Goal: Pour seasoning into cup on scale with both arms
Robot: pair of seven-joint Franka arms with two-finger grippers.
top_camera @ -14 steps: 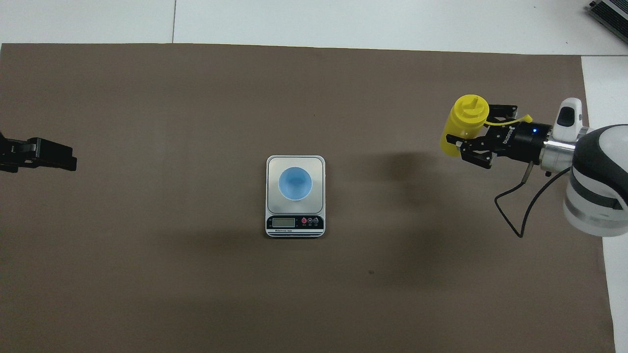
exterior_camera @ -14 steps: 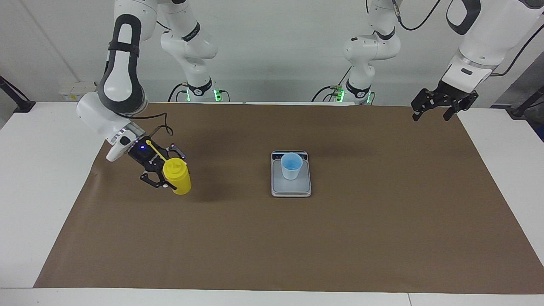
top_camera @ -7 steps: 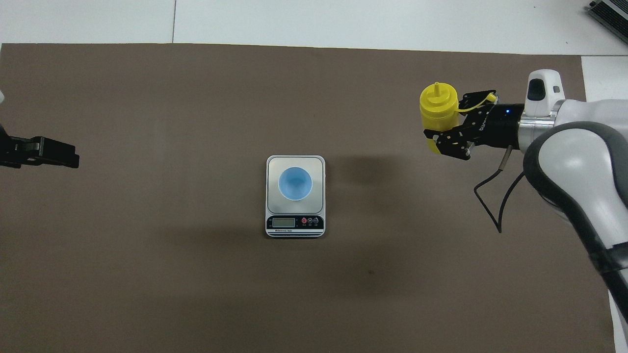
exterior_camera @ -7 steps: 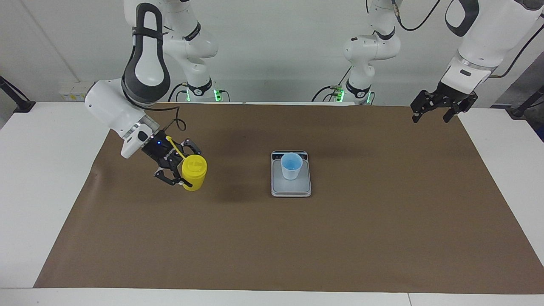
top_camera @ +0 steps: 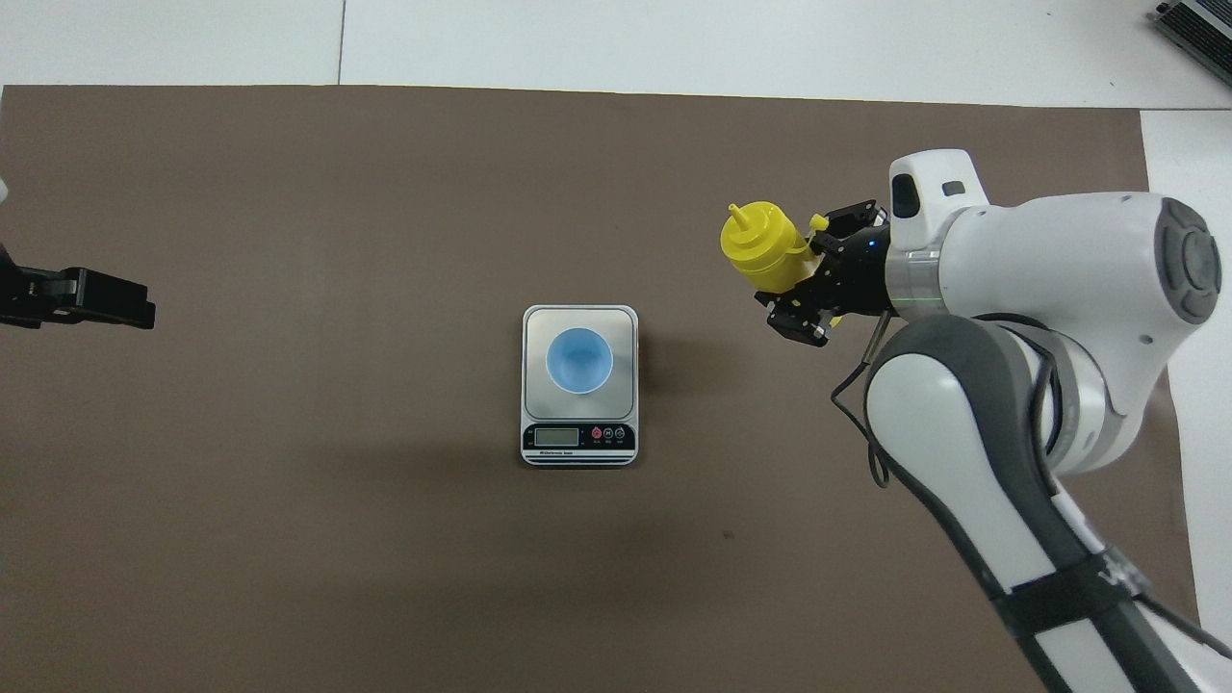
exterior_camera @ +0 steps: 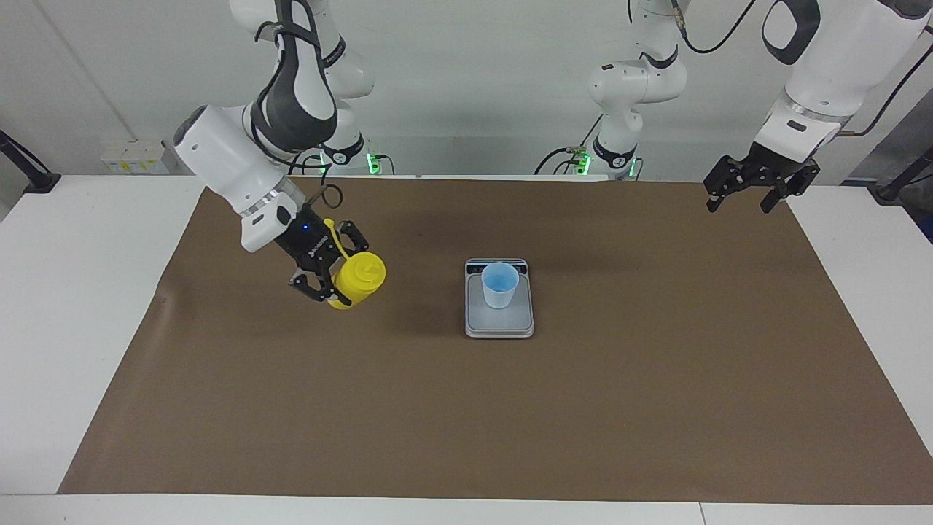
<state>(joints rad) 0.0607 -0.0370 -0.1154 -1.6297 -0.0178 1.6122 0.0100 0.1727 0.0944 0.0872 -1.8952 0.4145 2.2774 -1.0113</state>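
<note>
The yellow seasoning bottle (exterior_camera: pixel 360 279) (top_camera: pixel 760 252) hangs tilted above the brown mat, its cone top leaning toward the scale. My right gripper (exterior_camera: pixel 334 275) (top_camera: pixel 801 289) is shut on the bottle's body, over the mat between the scale and the right arm's end of the table. The light blue cup (exterior_camera: pixel 500 284) (top_camera: pixel 578 360) stands upright on the silver-grey scale (exterior_camera: pixel 499 326) (top_camera: pixel 537 322) at mid-table. My left gripper (exterior_camera: pixel 738 203) (top_camera: pixel 115 310) hangs open and holds nothing. It waits over the middle of the mat's edge at the left arm's end.
A brown mat (exterior_camera: pixel 466 423) covers most of the white table (exterior_camera: pixel 65 306). The scale's display strip (top_camera: pixel 577 438) faces the robots. A black cable (top_camera: pixel 871 423) loops below the right wrist.
The right arm has carried the bottle toward the scale and tipped its cone further toward the cup. The left gripper, cup and scale have stayed put.
</note>
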